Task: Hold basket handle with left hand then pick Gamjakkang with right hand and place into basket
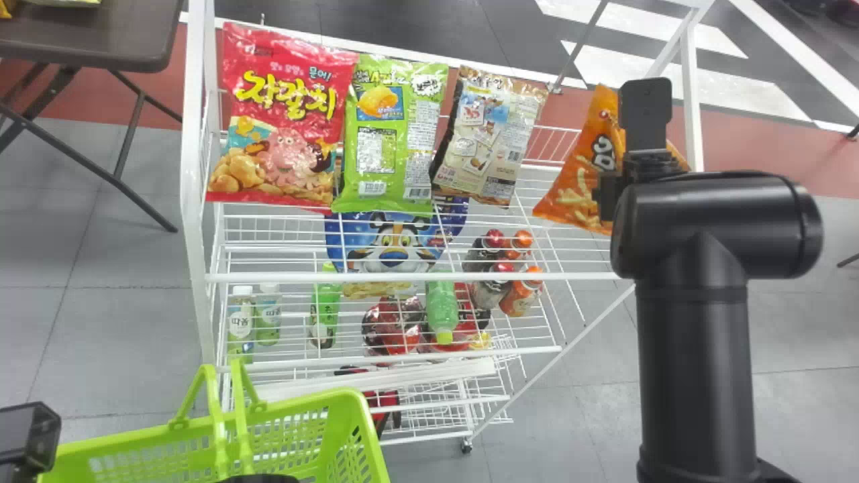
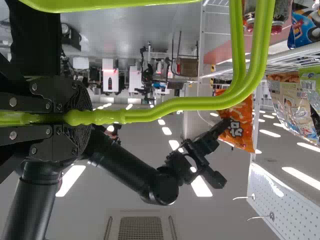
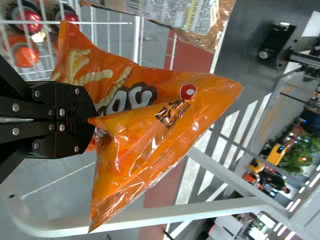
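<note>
The handle (image 1: 218, 429) of the green basket (image 1: 362, 402) is gripped by the jaws of the left gripper (image 1: 260, 479). The orange Gamjakkang bag (image 1: 576, 176) is pinched between the right gripper's (image 1: 609, 188) jaws near the right end of the white wire rack (image 1: 402, 276), well apart from the basket, beyond three upright snack bags (image 1: 392, 144).

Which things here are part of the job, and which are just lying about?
Job:
green basket
its handle, in the left tool
orange snack bag, in the right tool

Just there:
red snack bag
lime snack bag
beige snack bag
blue bag
bottles
</note>
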`<state>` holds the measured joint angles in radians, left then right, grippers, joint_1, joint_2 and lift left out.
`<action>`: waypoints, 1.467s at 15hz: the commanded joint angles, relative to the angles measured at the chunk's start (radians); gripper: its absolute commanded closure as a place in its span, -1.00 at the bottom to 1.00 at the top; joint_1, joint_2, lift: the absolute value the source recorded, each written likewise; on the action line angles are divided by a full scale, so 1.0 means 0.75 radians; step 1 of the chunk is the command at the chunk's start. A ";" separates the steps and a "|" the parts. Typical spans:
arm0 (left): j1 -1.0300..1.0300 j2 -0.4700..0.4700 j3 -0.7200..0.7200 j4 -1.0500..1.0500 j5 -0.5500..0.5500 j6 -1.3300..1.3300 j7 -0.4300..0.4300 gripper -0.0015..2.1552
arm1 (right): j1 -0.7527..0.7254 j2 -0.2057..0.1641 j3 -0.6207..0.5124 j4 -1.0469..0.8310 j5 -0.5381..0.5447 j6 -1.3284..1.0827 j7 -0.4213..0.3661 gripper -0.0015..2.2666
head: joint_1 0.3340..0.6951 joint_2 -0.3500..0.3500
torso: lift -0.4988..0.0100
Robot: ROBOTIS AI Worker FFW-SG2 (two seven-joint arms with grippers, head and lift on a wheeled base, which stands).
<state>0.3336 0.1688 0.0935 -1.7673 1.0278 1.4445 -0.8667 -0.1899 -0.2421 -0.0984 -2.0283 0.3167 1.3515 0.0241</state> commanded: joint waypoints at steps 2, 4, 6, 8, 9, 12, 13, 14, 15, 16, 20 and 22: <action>-0.001 0.000 -0.002 -0.002 0.000 0.004 0.000 0.99 | 0.059 0.018 0.023 -0.300 -0.054 0.279 0.039 0.99 | 1.00 -1.00 | 0.89; -0.001 0.000 -0.002 -0.002 0.000 0.004 0.000 0.99 | 0.098 0.030 0.021 -0.425 -0.115 0.294 0.078 0.99 | 1.00 -1.00 | 0.89; 0.001 0.000 0.000 -0.002 0.000 0.004 0.002 0.99 | 0.151 0.055 -0.030 -0.527 -0.302 0.294 0.142 0.99 | 1.00 -1.00 | 0.89; 0.003 0.000 0.000 -0.002 0.000 0.000 0.006 0.99 | 0.208 0.069 -0.073 -0.615 -0.473 0.294 0.162 0.99 | 1.00 -1.00 | 0.89; 0.003 0.000 0.000 -0.002 0.000 0.004 0.006 0.99 | 0.237 0.081 -0.073 -0.648 -0.531 0.294 0.187 0.99 | 1.00 -1.00 | 0.89; 0.005 0.000 0.004 -0.002 0.004 0.000 0.006 0.99 | 0.308 0.092 -0.071 -0.691 -0.688 0.294 0.226 0.99 | 1.00 -1.00 | 0.89; 0.003 0.000 0.006 -0.002 0.004 0.000 0.006 0.99 | 0.323 0.092 -0.069 -0.689 -0.729 0.294 0.240 0.99 | 1.00 -1.00 | 0.89; -0.001 -0.002 0.008 -0.002 0.004 0.000 0.008 0.99 | 0.341 0.092 -0.063 -0.691 -0.762 0.294 0.256 0.99 | 1.00 -1.00 | 0.89; -0.015 0.000 0.012 -0.002 0.004 0.000 0.008 0.99 | 0.364 0.092 -0.051 -0.691 -0.790 0.294 0.262 0.99 | 1.00 -1.00 | 0.89; -0.021 0.000 0.014 -0.006 0.004 0.000 0.008 0.99 | 0.384 0.092 -0.043 -0.691 -0.831 0.294 0.264 0.99 | 1.00 -0.97 | 0.89; -0.064 -0.010 0.025 -0.014 0.018 0.004 0.018 0.99 | 0.433 0.092 0.023 -0.693 -0.942 0.294 0.264 0.99 | 1.00 -0.75 | 0.89; -0.079 -0.012 0.033 -0.016 0.023 0.004 0.025 0.99 | 0.456 0.092 0.055 -0.707 -0.964 0.294 0.264 0.99 | 1.00 -0.67 | 0.89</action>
<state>0.2822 0.1613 0.1141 -1.7779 1.0429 1.4474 -0.8495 0.1380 -0.1733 -0.0742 -2.5527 -0.3952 1.5701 0.2224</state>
